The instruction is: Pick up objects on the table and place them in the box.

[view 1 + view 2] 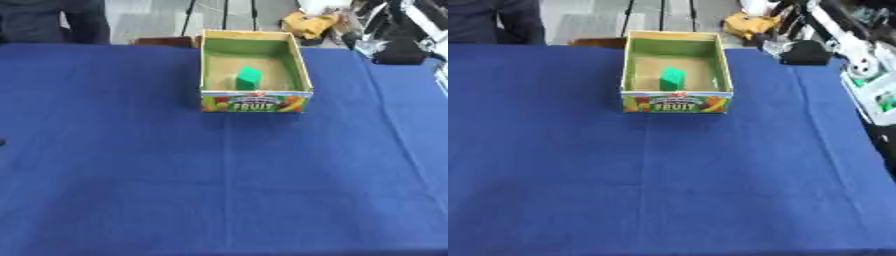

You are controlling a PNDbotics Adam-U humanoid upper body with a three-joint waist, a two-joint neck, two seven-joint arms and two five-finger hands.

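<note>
Box of printed fruit cardboard (pixel 255 102), upper centre, held one green block (pixel 248 78); blue-clothed tabletop (pixel 219 180) carried no other objects. Task looked done. Right hand showed at the upper right edge; left hand didn't show, state unknowable.

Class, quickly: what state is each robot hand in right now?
Left hand: not in view, so it cannot be told.
Right hand: in view at the upper right edge, away from the box.

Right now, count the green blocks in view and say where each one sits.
1. The green block stands inside the box, near its front wall, on the far middle of the blue table. That front wall could hide something low.
</note>
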